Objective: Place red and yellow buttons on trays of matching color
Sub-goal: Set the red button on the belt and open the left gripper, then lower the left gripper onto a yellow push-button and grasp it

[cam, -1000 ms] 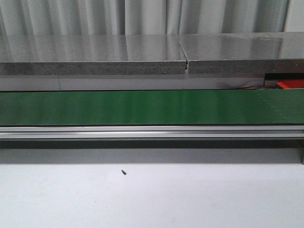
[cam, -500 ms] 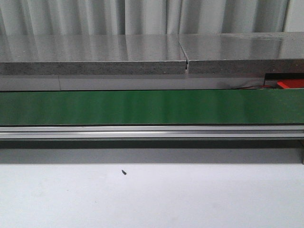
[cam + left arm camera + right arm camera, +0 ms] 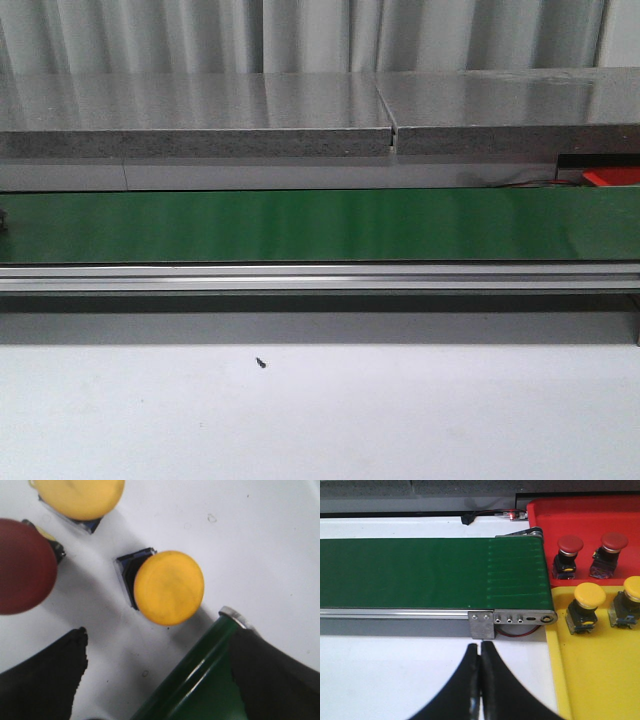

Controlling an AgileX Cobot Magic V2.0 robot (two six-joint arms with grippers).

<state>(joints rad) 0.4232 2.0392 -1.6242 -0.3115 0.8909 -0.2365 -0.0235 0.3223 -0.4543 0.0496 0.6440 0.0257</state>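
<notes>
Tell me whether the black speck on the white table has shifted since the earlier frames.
No. The black speck sits at the same spot below the conveyor rail.

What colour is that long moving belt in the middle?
Dark green. The belt shows best in the right wrist view, running up to the red tray and yellow tray.

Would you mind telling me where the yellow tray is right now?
In the right wrist view, the yellow tray sits just past the end of the green conveyor belt, adjoining the red tray, and holds two yellow buttons.
</notes>
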